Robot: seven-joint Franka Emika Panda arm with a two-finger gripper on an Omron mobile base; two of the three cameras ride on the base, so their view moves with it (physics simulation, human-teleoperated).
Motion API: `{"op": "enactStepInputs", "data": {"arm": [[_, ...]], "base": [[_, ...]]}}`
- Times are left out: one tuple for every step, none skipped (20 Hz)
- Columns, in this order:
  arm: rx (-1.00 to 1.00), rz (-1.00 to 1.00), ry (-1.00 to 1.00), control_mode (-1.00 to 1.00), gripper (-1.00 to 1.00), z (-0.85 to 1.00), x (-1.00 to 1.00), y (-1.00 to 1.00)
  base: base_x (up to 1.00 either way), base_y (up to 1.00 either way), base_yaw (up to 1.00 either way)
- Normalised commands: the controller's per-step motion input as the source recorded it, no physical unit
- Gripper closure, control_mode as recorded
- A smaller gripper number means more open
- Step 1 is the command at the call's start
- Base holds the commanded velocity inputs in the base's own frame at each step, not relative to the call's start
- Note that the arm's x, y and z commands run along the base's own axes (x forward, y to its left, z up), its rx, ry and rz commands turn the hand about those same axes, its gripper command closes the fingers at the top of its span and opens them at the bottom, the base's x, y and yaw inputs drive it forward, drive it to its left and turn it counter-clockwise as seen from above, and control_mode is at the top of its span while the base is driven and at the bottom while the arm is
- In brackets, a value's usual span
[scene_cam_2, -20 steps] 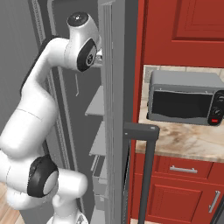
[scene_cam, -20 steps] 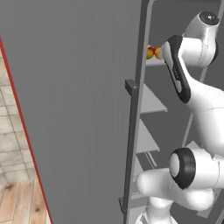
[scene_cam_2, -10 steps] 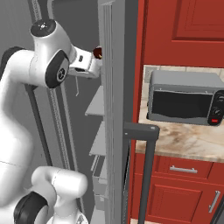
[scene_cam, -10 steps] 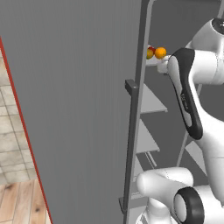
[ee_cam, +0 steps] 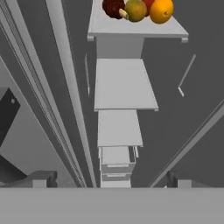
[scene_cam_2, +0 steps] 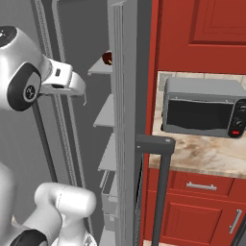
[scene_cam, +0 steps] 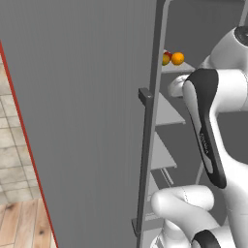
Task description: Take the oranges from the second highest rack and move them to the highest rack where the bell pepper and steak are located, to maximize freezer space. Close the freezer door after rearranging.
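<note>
Arm swung aside; oranges [scene_cam: 177,58] in plain view on top shelf

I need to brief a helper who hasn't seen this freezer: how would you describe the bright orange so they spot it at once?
Look inside the open freezer at the top shelf, the only grey shelf with food on it. A small cluster sits there; the orange is the glossy orange-yellow ball at one end, brighter than the greenish fruit and dark red pepper beside it.

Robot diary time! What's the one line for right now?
gripper: open, empty | oranges: on highest rack beside bell pepper | second highest rack: bare | freezer door: open
</note>
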Motion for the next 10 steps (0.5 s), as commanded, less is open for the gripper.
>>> {"op": "enactStepInputs", "data": {"arm": [[-0.01,0.0,0.0,-1.0,-1.0,0.0,-0.11,0.21],[0.0,0.0,0.0,-1.0,-1.0,0.0,-0.14,0.15],[0.0,0.0,0.0,-1.0,-1.0,0.0,-0.15,0.09],[0.0,0.0,0.0,-1.0,-1.0,0.0,-0.39,0.13],[0.0,0.0,0.0,-1.0,-1.0,0.0,-0.34,0.06],[0.0,0.0,0.0,-1.0,-1.0,0.0,-0.38,0.04],[0.0,0.0,0.0,-1.0,-1.0,-0.03,-0.25,0.02],[-0.01,0.0,0.06,-1.0,-1.0,-0.06,-0.05,0.02],[0.0,0.0,0.07,-1.0,-1.0,-0.04,0.0,0.0],[0.0,0.0,0.05,-1.0,-1.0,0.0,0.0,0.0]], "base": [[0.0,0.0,0.0],[0.0,0.0,0.0],[0.0,0.0,0.0],[0.0,0.0,0.0],[0.0,0.0,0.0],[0.0,0.0,0.0],[0.0,0.0,0.0],[0.0,0.0,0.0],[0.0,0.0,0.0],[0.0,0.0,0.0]]}}
